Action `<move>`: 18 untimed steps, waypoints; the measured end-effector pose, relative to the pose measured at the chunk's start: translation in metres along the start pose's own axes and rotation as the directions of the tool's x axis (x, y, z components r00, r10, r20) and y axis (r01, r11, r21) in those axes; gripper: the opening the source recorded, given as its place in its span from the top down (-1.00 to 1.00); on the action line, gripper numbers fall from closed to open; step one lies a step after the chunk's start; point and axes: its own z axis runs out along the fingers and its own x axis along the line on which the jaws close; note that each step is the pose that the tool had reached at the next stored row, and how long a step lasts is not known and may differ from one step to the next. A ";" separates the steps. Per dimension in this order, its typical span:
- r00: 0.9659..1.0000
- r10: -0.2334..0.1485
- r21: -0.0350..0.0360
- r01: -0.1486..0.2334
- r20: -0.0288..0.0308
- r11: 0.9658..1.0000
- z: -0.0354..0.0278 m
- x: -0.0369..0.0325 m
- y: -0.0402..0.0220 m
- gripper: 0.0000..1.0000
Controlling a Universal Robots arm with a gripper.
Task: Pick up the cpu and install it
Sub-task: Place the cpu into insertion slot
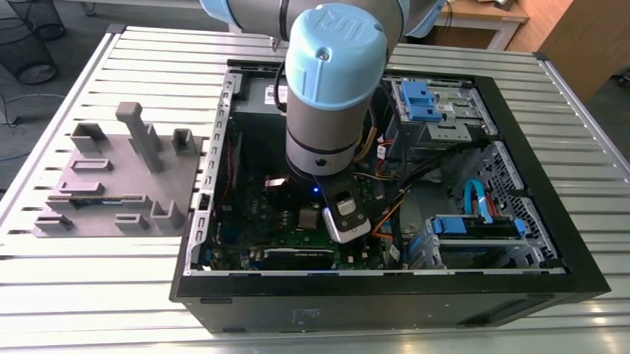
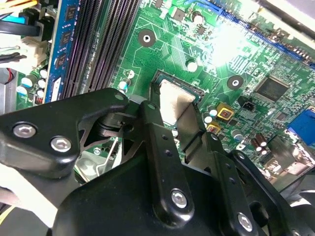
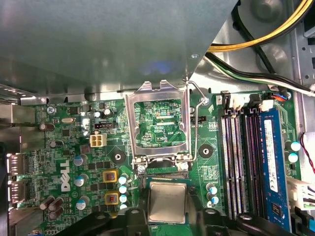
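Slatted metal worktop (image 1: pixel 99 295) is carrying an open PC case (image 1: pixel 394 284), and the arm is reaching straight down onto the motherboard (image 3: pixel 74 147). The hand (image 2: pixel 172 108) is gripping the cpu (image 3: pixel 167 201). It is partly open, with fingers (image 2: pixel 152 123) pressing on two opposite edges. The cpu is lying flat, dead centre between them, directly under the wrist. We're seeing it sitting in or right on the socket (image 3: pixel 165 175); we can't tell whether it's fully seated. The load plate (image 3: pixel 157 93) is standing open just beside the cpu. The memory slots (image 3: pixel 241 157) are running alongside, near but apart. We're judging the alignment of the cpu's edges to the socket frame as the critical relation.
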 end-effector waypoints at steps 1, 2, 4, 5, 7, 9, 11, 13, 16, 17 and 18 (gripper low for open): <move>1.000 0.000 0.000 0.000 0.000 1.000 0.0000 0.0000 0.0000 0.11; 1.000 0.000 0.000 0.000 0.000 1.000 0.0001 0.0000 0.0000 0.22; 1.000 0.000 0.000 0.000 0.000 1.000 0.0001 0.0000 0.0000 0.23; 1.000 0.000 0.000 0.000 0.000 1.000 0.0001 0.0000 0.0000 0.23; 1.000 0.000 0.000 0.000 0.000 1.000 0.0001 0.0000 0.0000 0.25; 1.000 0.000 0.000 0.000 0.000 1.000 0.0001 0.0000 0.0000 0.25; 1.000 0.000 0.000 0.000 0.000 1.000 0.0002 0.0000 0.0000 0.25; 1.000 0.000 0.000 0.000 0.000 1.000 0.0002 0.0000 0.0000 0.25; 1.000 0.000 0.000 0.000 0.000 1.000 0.0001 0.0000 0.0001 0.25; 1.000 0.000 0.000 0.000 0.000 1.000 0.0001 0.0000 0.0001 0.25; 1.000 0.000 0.000 0.000 0.000 1.000 0.0001 0.0000 0.0001 0.25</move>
